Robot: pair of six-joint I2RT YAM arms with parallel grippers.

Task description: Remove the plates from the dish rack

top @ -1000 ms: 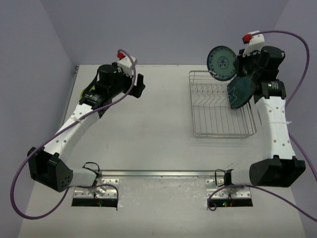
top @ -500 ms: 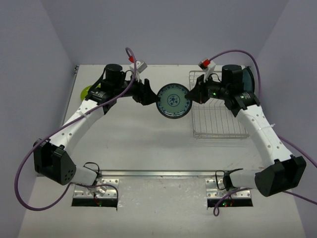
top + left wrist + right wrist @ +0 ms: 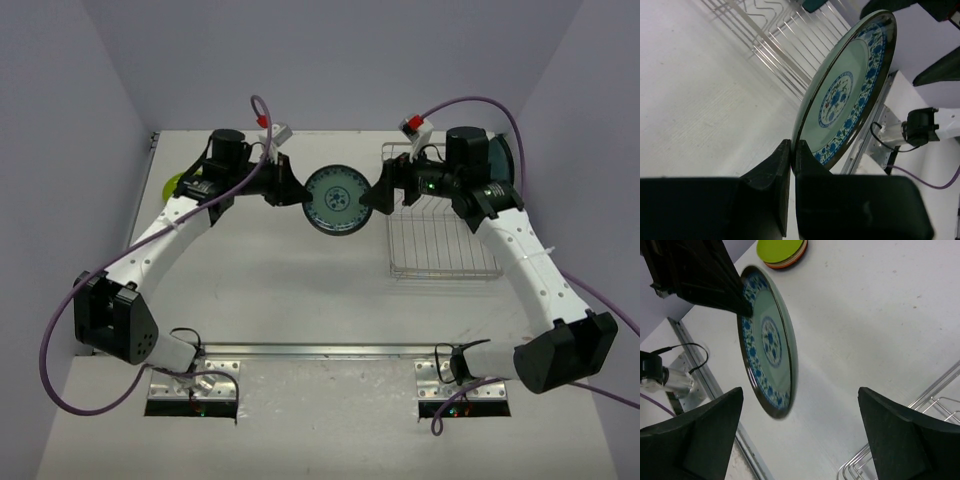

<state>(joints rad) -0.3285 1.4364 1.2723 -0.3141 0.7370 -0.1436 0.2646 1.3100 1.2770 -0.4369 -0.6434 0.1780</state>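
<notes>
From above, we are seeing the left gripper [image 3: 293, 190] clamping the left rim of a patterned plate [image 3: 335, 200]. The plate is hanging on edge in the air over the table [image 3: 300, 290], between the two arms and just left of the dish rack [image 3: 440, 240]. The right gripper [image 3: 378, 194] is sitting right at the plate's opposite rim, and from up here we cannot tell whether it is touching. A dark-teal plate [image 3: 503, 152] is peeking out behind the right arm at the rack's far side, and a sliver of a stack of plates [image 3: 172, 185] is showing behind the left arm. Over to the left wrist, and now we are getting the grip close up: the left gripper [image 3: 792, 150] is pinching the plate's dark edge, its two fingers closed tight with only the rim between them. The plate [image 3: 850, 95] is showing a pale green face, a blue floral band round the border and a blue flower medallion in the middle, with the rack's wires [image 3: 780, 35] lying beyond it. On to the right wrist, which is settling what the overhead could not: the right gripper [image 3: 800, 392] is standing wide open, holding nothing, with the plate [image 3: 767, 340] out ahead of its fingers. The stack [image 3: 782, 251] is plain here too, yellow-green on top with orange beneath, resting on the table well beyond the plate.
</notes>
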